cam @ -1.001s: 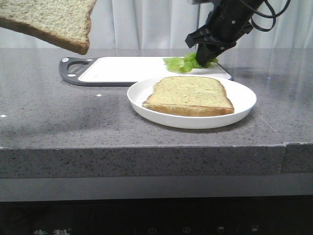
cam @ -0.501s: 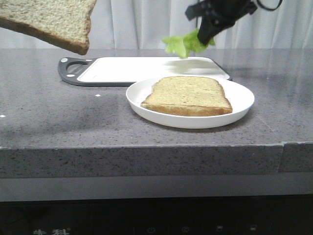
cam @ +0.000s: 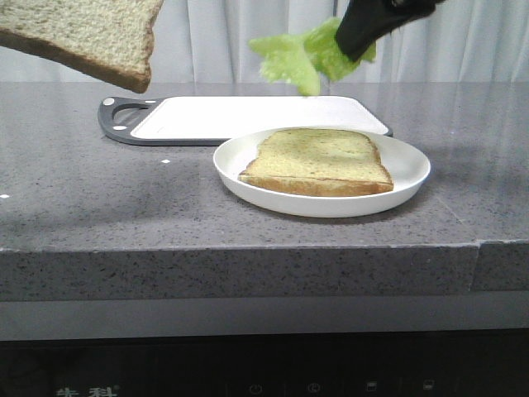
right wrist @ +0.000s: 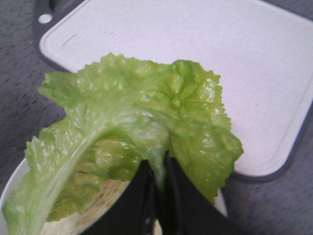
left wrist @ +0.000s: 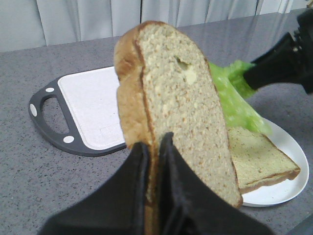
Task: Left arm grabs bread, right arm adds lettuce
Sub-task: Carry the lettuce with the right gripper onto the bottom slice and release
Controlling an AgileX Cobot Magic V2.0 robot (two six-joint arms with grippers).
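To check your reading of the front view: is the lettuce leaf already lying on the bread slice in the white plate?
No: the lettuce hangs from the right tool above the plate.

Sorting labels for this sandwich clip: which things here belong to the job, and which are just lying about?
In the job: bread in the left tool; lettuce in the right tool.
Lying about: cutting board; white plate with the thinner slice.

Pale grey curtains (cam: 223,41) hang in folds behind, from nine to three o'clock. A speckled grey stone counter (cam: 99,223) fills the middle; a dark panel (cam: 248,364) lies at six o'clock.
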